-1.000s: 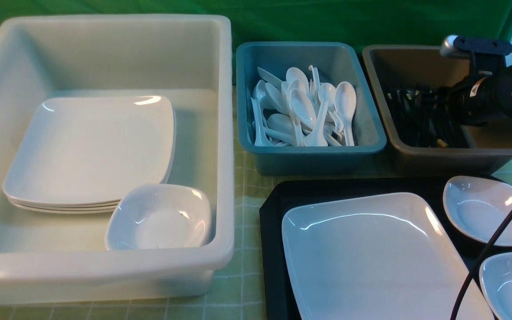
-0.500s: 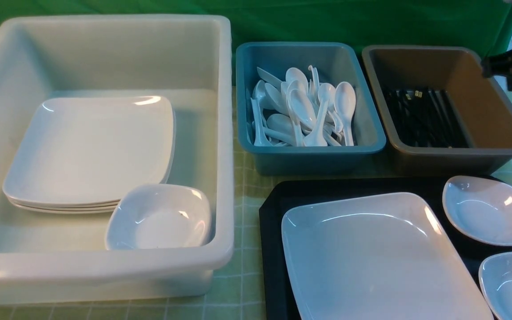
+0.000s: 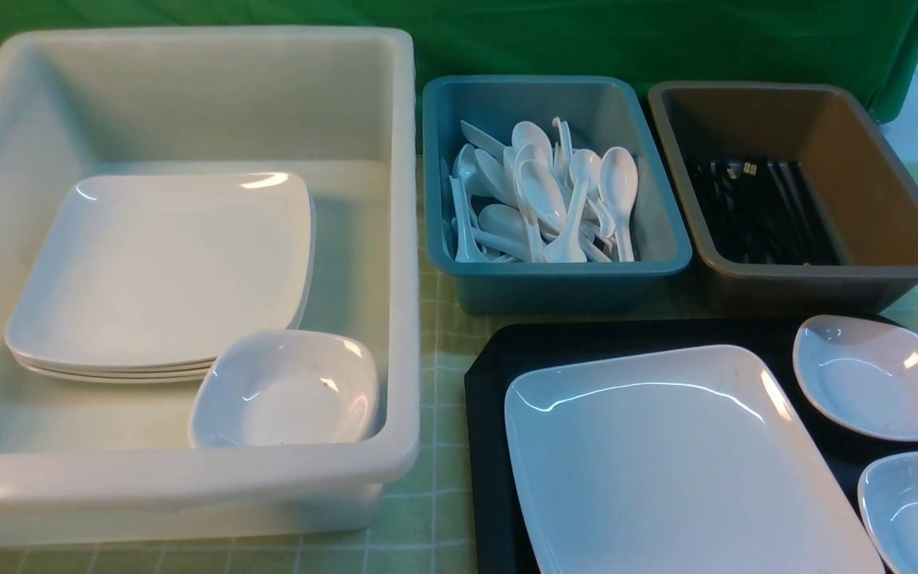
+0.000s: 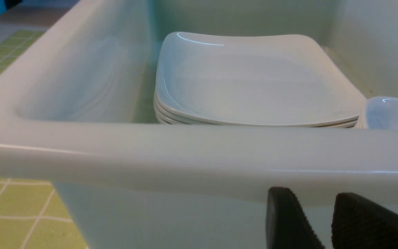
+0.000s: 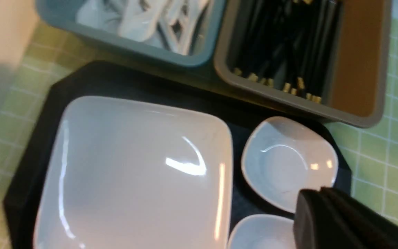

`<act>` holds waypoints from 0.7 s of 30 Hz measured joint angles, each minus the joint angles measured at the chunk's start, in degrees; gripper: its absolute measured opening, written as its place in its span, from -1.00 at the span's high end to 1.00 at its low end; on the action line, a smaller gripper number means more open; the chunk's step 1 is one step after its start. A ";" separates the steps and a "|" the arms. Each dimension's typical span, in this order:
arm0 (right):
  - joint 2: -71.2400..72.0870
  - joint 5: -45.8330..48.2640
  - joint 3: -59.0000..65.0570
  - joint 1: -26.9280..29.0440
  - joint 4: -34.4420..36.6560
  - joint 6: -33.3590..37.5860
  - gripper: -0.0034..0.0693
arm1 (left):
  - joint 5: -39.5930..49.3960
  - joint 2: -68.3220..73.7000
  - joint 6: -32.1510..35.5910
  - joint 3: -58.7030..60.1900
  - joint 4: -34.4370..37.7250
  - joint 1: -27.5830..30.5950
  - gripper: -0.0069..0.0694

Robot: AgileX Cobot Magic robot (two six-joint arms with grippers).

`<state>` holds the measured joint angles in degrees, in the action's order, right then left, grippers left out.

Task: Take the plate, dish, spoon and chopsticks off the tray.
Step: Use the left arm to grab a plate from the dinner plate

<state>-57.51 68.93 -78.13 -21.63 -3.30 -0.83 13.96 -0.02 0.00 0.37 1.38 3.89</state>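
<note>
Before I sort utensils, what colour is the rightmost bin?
Brown bin, clearest in the front view.

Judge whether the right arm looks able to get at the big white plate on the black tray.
Probably yes: the right gripper hangs over the tray with nothing lying on the plate, though its closed jaws would likely have to open first.

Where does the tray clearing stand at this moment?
Looks done: black chopsticks lie in the brown bin and white spoons in the teal bin; no loose utensil shows on the visible part of the tray.
In hand: nothing; the right hand is shut and empty, the left hand open and empty.
Left: the large plate and two small dishes remain on the tray.
</note>
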 joint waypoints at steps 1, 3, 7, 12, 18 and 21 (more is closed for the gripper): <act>1.70 0.23 1.13 -1.61 0.42 0.06 0.91 | 0.00 0.00 0.00 0.00 0.00 0.00 0.32; 5.23 0.34 3.74 -3.79 0.84 0.11 0.90 | -0.12 0.00 0.00 0.00 0.00 0.00 0.32; 15.53 -0.48 12.72 -8.76 1.24 -1.45 0.88 | -0.90 0.00 -5.22 0.00 8.71 0.00 0.30; 28.76 -5.91 25.38 -10.90 1.58 -2.76 0.87 | -4.87 0.00 -20.01 0.00 35.07 0.00 0.28; 41.72 -16.29 40.21 -10.96 2.00 -2.87 0.84 | -9.34 0.00 -24.74 0.00 44.36 0.00 0.28; 46.50 -22.04 45.81 -10.96 2.05 -2.81 0.82 | -10.66 0.00 -27.29 -0.07 47.75 0.00 0.28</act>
<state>-11.01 46.88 -32.31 -32.59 -1.25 -3.64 3.30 -0.02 -27.29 0.30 49.13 3.89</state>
